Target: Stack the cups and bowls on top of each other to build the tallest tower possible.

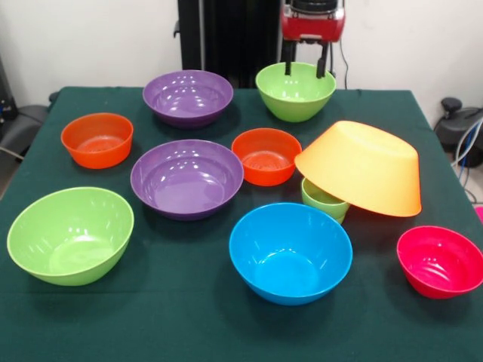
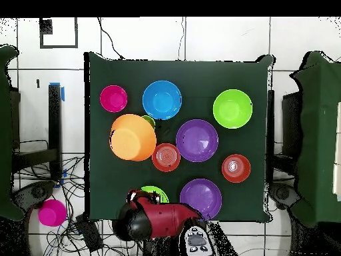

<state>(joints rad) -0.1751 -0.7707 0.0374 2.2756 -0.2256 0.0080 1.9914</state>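
While the hand (image 1: 306, 69) hangs released, its two dark fingers hovering above the rim of the far green bowl (image 1: 296, 91), that bowl lies directly beneath it and is the nearest piece; a round bowl offers no long axis, so any rim point serves.

Landmark: the far green bowl.
- Purple bowl (image 1: 188, 97): beside it, apart, at the same far edge of the desk (image 1: 226, 324).
- Orange-red bowl (image 1: 266, 156): nearer the camera, apart.
- Orange-yellow bowl (image 1: 362, 167): nearer still, overturned and tilted, propped on a small green cup (image 1: 324, 200).
- Second purple bowl (image 1: 187, 179), blue bowl (image 1: 290, 253), pink-red bowl (image 1: 441, 261), second green bowl (image 1: 70, 234), second orange-red bowl (image 1: 97, 139): well apart.

Obstruction: none judged over the far bowl; the tilted orange-yellow bowl looks unsteady.
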